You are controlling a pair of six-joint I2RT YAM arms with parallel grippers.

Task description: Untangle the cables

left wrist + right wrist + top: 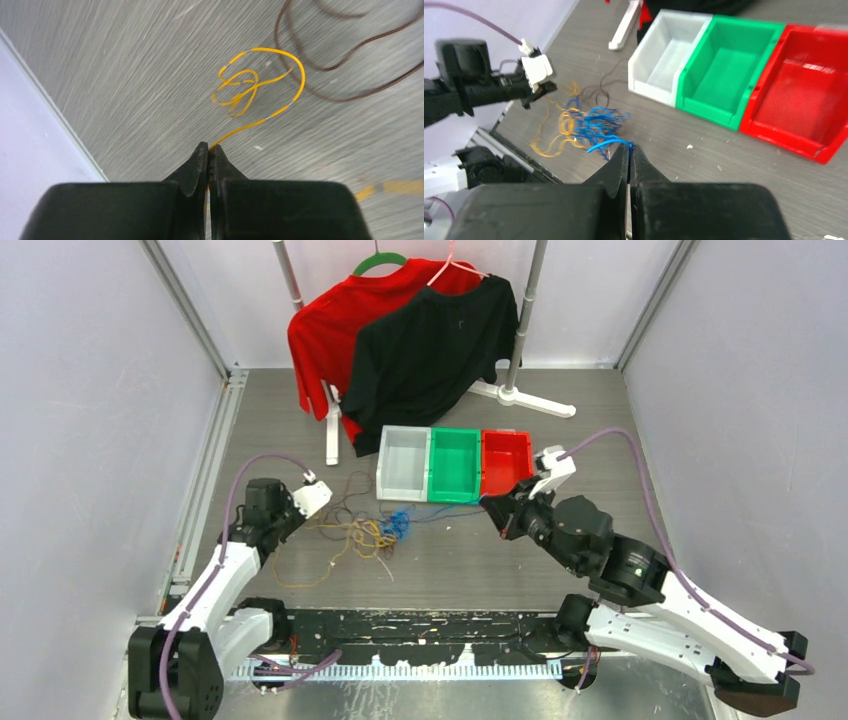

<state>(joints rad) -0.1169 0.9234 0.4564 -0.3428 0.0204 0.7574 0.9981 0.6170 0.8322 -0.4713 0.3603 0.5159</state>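
Note:
A tangle of thin cables lies on the grey table in front of the bins: blue cable [397, 523], yellow-orange cable [352, 536] and dark brown cable [345, 490]. My left gripper [209, 148] is shut on the yellow-orange cable [260, 90], which loops away over the table; brown cable [345, 65] curves beyond it. My right gripper [629, 147] is shut on the blue cable [596, 125], which runs left into the tangle with the yellow-orange cable [555, 131]. In the top view the left gripper [322, 502] is left of the tangle and the right gripper [492, 508] is right of it.
White [403, 464], green [454, 465] and red [505, 462] bins stand in a row behind the tangle. A clothes rack base [520, 398] with a red shirt [335, 325] and a black shirt [435, 340] stands at the back. A metal rail [205, 490] edges the table's left side.

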